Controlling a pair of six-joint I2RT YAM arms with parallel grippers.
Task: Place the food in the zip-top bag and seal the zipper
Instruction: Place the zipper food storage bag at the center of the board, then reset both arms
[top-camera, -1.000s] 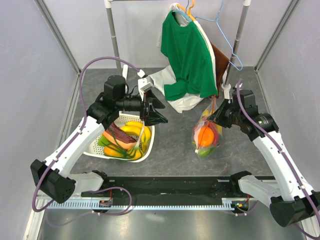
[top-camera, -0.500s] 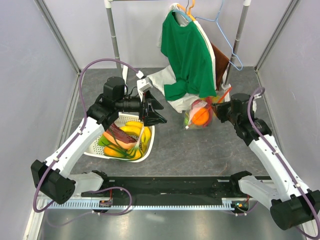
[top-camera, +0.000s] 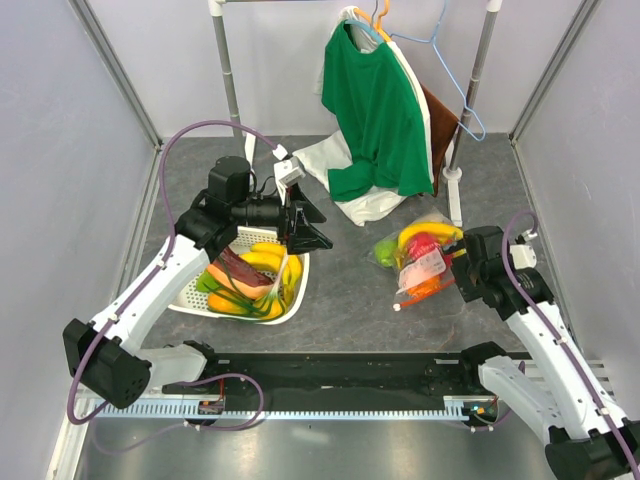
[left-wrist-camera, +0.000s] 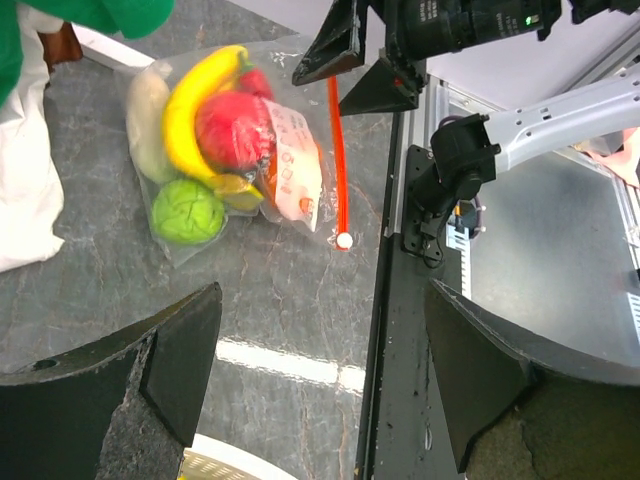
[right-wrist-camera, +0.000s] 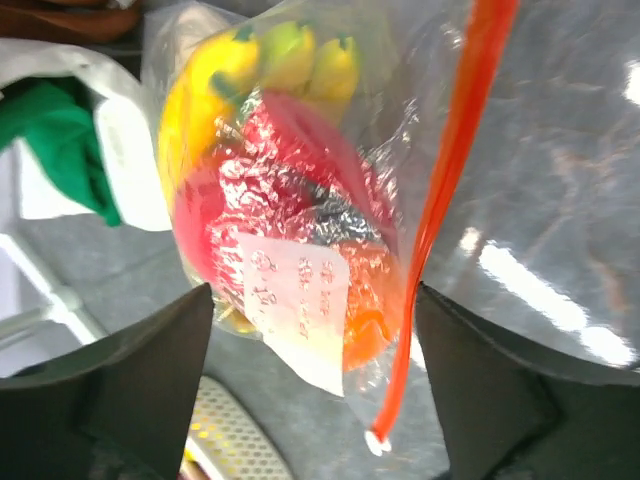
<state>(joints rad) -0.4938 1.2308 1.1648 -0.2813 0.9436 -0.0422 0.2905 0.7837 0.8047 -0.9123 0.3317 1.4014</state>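
Whereas my right pincer earlier held the bag aloft, it and my left pincer stand released; bag lies on grey tabletop, pale walls around.

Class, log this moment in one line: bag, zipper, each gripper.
zip-top bag: on table, food inside | zipper: seal unclear | left gripper: open, empty, near basket | right gripper: open, at zipper

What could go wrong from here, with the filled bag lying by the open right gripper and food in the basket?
1. The zip-top bag lies floppy on its side; whether its zipper is pressed shut cannot be told, so food might slip out if lifted.
2. The open right gripper hangs close to the zipper and could snag it.
3. Bananas remain in the basket, so sealing now may leave food out.
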